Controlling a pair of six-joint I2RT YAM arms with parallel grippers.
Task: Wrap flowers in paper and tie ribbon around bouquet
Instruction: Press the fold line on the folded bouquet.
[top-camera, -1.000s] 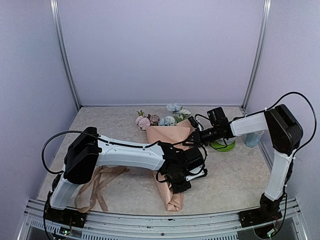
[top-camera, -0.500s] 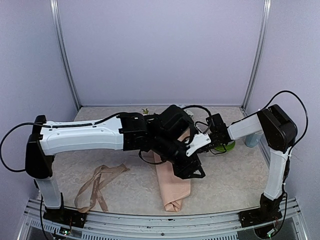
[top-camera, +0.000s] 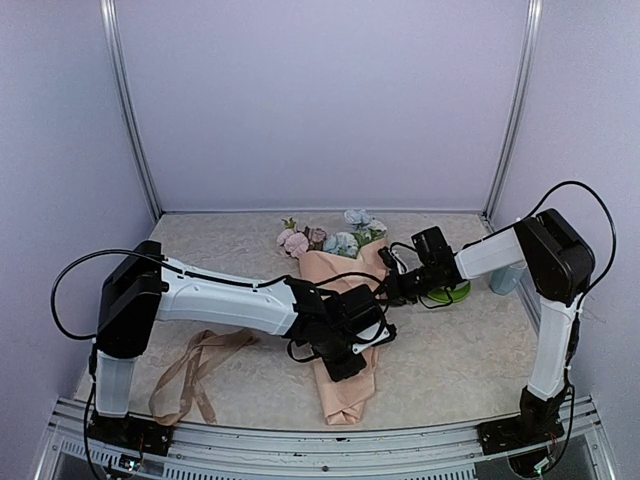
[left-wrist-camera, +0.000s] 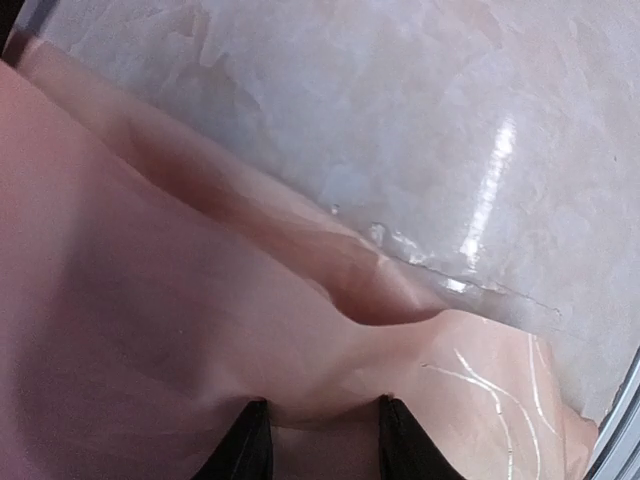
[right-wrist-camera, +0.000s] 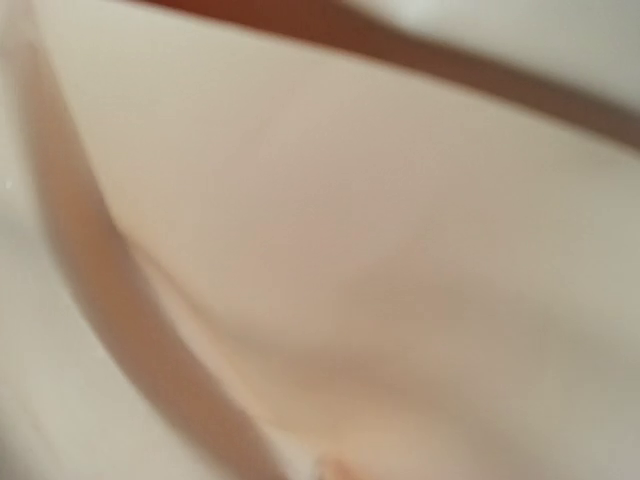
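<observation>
Overhead view of a pale marbled desk (top-camera: 460, 370) with two white and black robot arms reaching in from the bottom edge. At lower left, nearest us, we see the beige ribbon (top-camera: 195, 372) lying loose in loops on the desk, close beside the left arm.

At lower centre lies the bouquet (top-camera: 345, 398), a peach-pink cone with its narrow tail pointing toward the bottom edge. The left fingers (top-camera: 343, 362) press down on the middle of the cone. In the left wrist view they stand narrowly parted, with their dark tips sunk into the paper (left-wrist-camera: 150, 300) and a fold bulging between them. We cannot tell whether they pinch it.

Further up, right of centre, the right fingers (top-camera: 385, 290) are closed at the cone's right rim. That wrist view shows only blurred peach paper, so we cannot tell whether they hold it. A green round object (top-camera: 452, 293) sits to the right of them.

Farthest away, the flowers (top-camera: 335, 240) show pink, pale blue and white above the cone's wide rim.
</observation>
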